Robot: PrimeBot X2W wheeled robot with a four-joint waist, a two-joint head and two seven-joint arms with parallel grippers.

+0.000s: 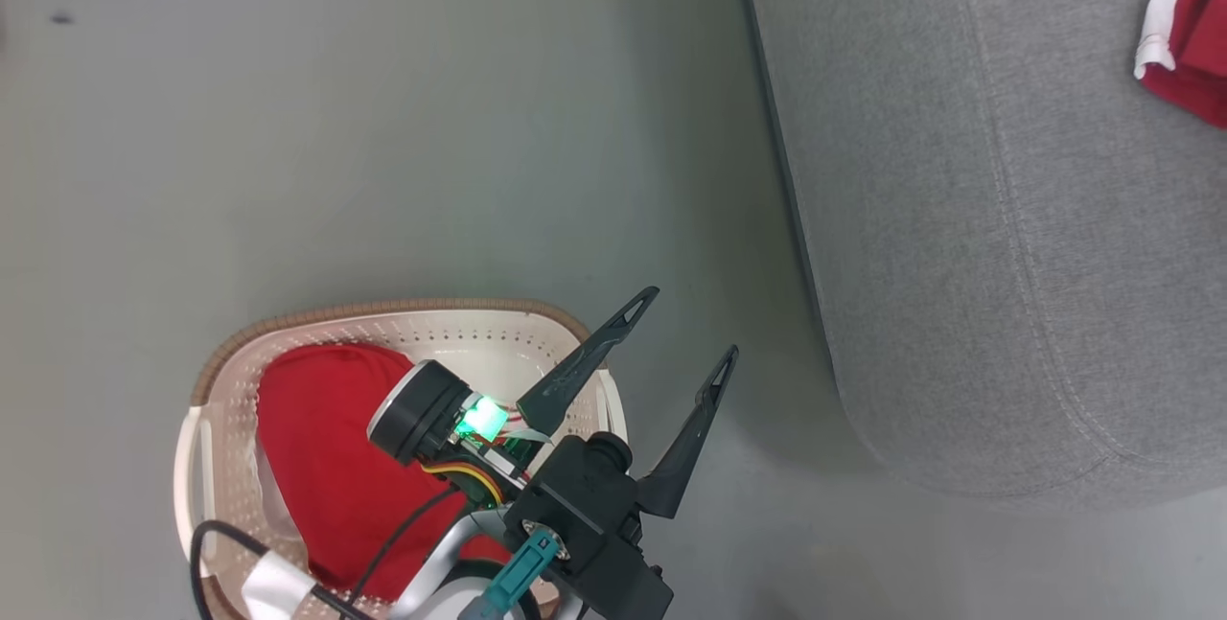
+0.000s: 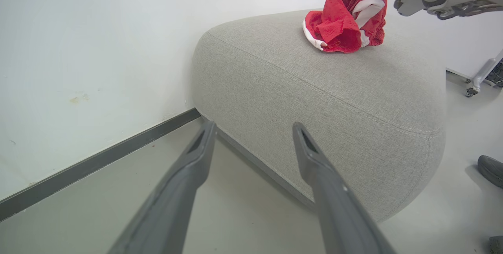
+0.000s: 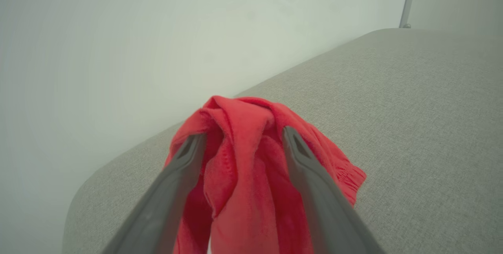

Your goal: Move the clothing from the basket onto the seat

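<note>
Left hand (image 1: 692, 321) open, empty, above rim of basket (image 1: 383, 309) holding red clothing (image 1: 326, 447); right hand (image 3: 243, 132) spread wide, red garment (image 3: 243, 199) bunched between fingers (image 3: 314, 191) on seat (image 3: 412, 108).

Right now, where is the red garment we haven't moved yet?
In the head view, the red garment lies inside the basket at the lower left, left of the sofa, partly behind the left gripper and its wrist.
</note>
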